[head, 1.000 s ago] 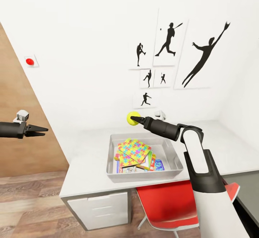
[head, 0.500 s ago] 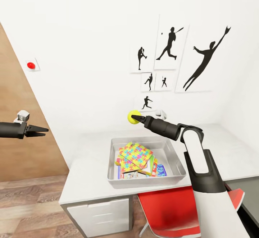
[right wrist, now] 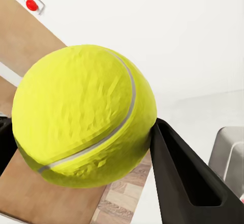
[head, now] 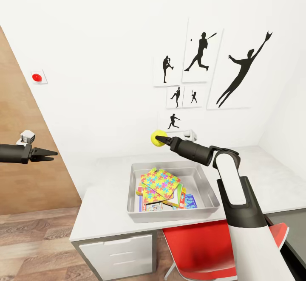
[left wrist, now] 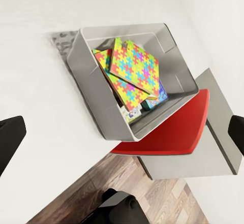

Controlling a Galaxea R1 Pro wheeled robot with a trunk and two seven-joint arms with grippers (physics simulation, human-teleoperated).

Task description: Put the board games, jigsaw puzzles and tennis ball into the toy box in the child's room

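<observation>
My right gripper [head: 162, 139] is shut on the yellow-green tennis ball [head: 158, 138], held in the air over the far rim of the light grey toy box [head: 172, 215]. Up close the tennis ball [right wrist: 84, 115] sits between black fingers [right wrist: 188, 178]. The box stands on the pale table [head: 106, 196] and holds two jigsaw puzzles [head: 160, 182] lying over colourful board games [head: 187, 200]. My left gripper [head: 50, 154] hovers open, well left of the table. Its wrist camera looks down on the toy box [left wrist: 96, 97] and the puzzles [left wrist: 134, 69].
A red chair [head: 204, 247] is tucked under the table's front edge, beside white drawers [head: 117, 247]. A dark shelf unit [head: 293, 230] stands at the right. Baseball silhouettes hang on the white wall; a wooden panel [head: 25, 179] and a red button [head: 37, 77] are at the left.
The whole view shifted slightly a second ago, so the camera moved. The ball stays clamped over the box's far rim. Neither arm has visibly moved in the last half second.
</observation>
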